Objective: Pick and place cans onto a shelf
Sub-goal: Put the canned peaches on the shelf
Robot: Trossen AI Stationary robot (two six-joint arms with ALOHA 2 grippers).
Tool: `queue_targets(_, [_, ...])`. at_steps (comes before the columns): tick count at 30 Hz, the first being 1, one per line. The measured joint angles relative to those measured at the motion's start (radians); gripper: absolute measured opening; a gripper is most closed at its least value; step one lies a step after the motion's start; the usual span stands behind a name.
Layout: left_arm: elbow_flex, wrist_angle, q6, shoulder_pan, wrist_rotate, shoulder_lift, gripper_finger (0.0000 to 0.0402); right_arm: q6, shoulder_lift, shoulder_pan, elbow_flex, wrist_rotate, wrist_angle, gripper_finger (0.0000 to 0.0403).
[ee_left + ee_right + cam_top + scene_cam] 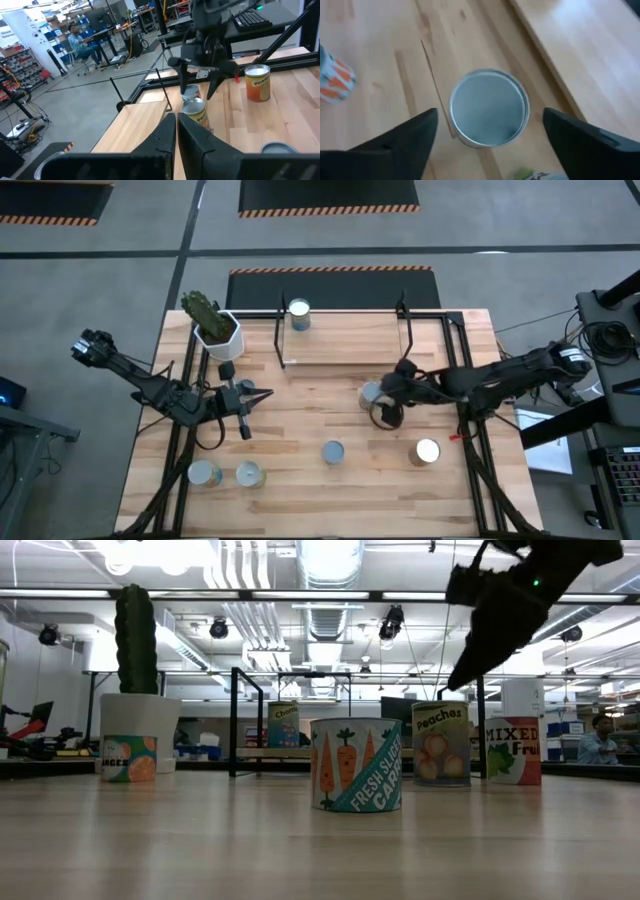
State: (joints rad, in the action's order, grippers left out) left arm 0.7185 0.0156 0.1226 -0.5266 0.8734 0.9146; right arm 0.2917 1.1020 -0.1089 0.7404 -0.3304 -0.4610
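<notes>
My right gripper (pixel 385 398) is open and hovers above a can with a silver top (pixel 489 107), one finger on either side of it, touching nothing. The can stands upright on the table, right in front of the light-wood shelf (pixel 345 345). In the low view my right gripper (pixel 497 615) hangs above the peaches can (pixel 441 743). One can (pixel 298 313) stands on the shelf's left end. My left gripper (pixel 262 394) is shut and empty, over the table's left half; it also shows in the left wrist view (pixel 176 131).
More cans stand on the table: a carrot can (pixel 333 452), one at the right (pixel 427 452), and two near the front left (pixel 204 473) (pixel 249 474). A white cactus pot (pixel 218 330) stands at the far left. Another can (pixel 372 391) is right beside my right gripper.
</notes>
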Motion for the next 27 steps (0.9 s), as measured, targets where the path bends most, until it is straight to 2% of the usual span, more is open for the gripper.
queue_targets(4, [0.000, 0.000, 0.000, 0.000, 0.000, 0.000, 0.0000, -0.034, 0.045, 0.022, 0.021, 0.018, -0.006, 0.0372])
queue_targets(14, [-0.001, 0.002, 0.000, 0.000, 0.000, 0.000, 0.0000, -0.063, 0.163, 0.038, 0.042, 0.018, -0.006, 0.0370])
queue_targets(23, [-0.001, 0.002, 0.000, 0.000, 0.000, 0.000, 0.0000, -0.065, 0.169, 0.043, 0.066, 0.025, -0.007, 0.0296])
queue_targets(27, [-0.001, 0.002, 0.000, 0.000, 0.000, 0.000, 0.0000, -0.072, 0.164, 0.045, 0.093, 0.045, -0.024, 0.0284])
